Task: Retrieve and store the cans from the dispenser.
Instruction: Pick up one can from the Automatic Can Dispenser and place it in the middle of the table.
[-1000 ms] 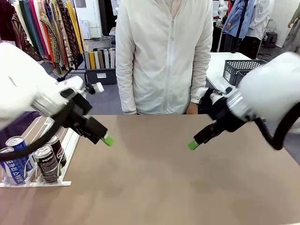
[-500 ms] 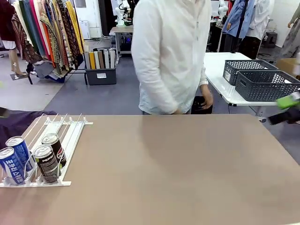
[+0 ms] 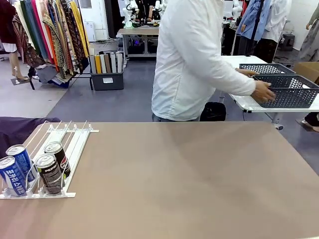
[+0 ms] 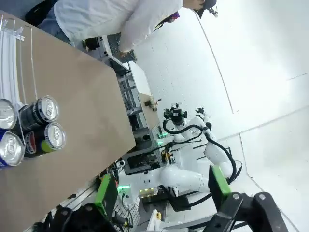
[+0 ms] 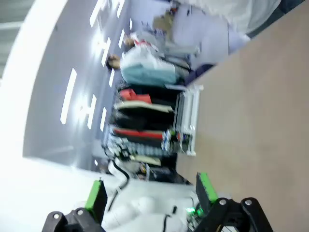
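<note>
Well away from the left gripper (image 4: 163, 188), up near the left edge of its wrist view, four cans (image 4: 41, 110) are seen standing close together at the front end of the dispenser (image 4: 9, 58). Two cans are blue with white letters and two are black. The jaws of the left gripper are spread wide and nothing is held between them. The right gripper (image 5: 150, 193) is spread wide too, with nothing in it. No can has been taken out yet, and no reach for the first can is under way: both arms are drawn up and back from the bench. For the next move, the left gripper would have to be brought down over the front cans, with one jaw set on each side of a single can, and then closed softly. Care is called for, because little room is left between the cans. They are round, smooth and shiny, with silver tops, and such thin metal is likely to slip or dent if squeezed hard. The dispenser is made of thin white rails with a low lip at the front, over which a can must be lifted. The bench (image 3: 189, 179) is flat, brown and dull. Far from both grippers, a person's hand (image 3: 263, 92) is laid on a dark grey basket (image 3: 291, 97) with net-like plastic walls; whether the cans are to be stored there cannot be told.
</note>
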Robot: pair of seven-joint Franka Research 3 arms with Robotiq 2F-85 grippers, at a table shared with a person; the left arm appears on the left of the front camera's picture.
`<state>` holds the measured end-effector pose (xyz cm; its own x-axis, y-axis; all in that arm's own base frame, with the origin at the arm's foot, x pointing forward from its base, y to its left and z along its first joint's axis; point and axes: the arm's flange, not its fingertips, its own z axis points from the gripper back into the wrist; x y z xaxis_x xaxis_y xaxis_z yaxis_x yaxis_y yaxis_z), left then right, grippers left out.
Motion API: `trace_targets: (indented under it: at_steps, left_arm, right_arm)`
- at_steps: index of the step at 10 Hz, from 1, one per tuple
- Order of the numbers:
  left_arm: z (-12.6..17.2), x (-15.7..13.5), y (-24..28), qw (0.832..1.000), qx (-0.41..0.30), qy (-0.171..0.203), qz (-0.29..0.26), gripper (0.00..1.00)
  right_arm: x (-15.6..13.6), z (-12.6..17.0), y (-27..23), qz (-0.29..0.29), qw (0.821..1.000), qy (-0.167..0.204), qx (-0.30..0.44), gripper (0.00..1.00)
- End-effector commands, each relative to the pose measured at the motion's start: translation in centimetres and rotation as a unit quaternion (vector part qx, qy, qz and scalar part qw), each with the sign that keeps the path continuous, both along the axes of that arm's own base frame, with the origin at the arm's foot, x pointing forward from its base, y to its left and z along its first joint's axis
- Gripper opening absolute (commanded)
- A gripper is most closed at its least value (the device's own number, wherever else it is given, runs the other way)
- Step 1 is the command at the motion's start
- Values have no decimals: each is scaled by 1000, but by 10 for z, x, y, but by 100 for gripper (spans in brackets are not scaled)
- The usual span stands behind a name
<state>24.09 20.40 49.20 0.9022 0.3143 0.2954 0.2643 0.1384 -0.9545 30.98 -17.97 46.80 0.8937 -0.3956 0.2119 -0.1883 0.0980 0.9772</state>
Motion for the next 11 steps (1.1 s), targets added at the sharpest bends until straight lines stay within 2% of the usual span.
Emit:
trace_targets:
  at_steps: [1, 2, 7, 8, 9, 10, 11]
  left_arm:
    - [6, 9, -7, 999, 33, -18, 11, 100]
    - [0, 0, 0, 1000, 0, 0, 0, 100]
    - [-4, 0, -1, 1000, 10, 5, 0, 100]
    - [16, 8, -27, 995, 88, 26, -49, 100]
    - [26, 15, -60, 981, 164, 65, -77, 100]
    - [32, 20, -84, 968, 222, 89, -74, 100]
    - [40, 26, -122, 946, 292, 99, -100, 100]
  right_arm:
    - [16, 4, 21, -41, 999, 2, -9, 100]
    - [0, 0, 0, 0, 1000, 0, 0, 100]
    - [0, 0, 0, 0, 1000, 0, 0, 100]
    - [0, 0, 0, 0, 1000, 0, 0, 100]
    - [0, 0, 0, 0, 1000, 0, 0, 100]
    - [0, 0, 0, 0, 1000, 0, 0, 100]
    - [0, 0, 0, 0, 1000, 0, 0, 100]
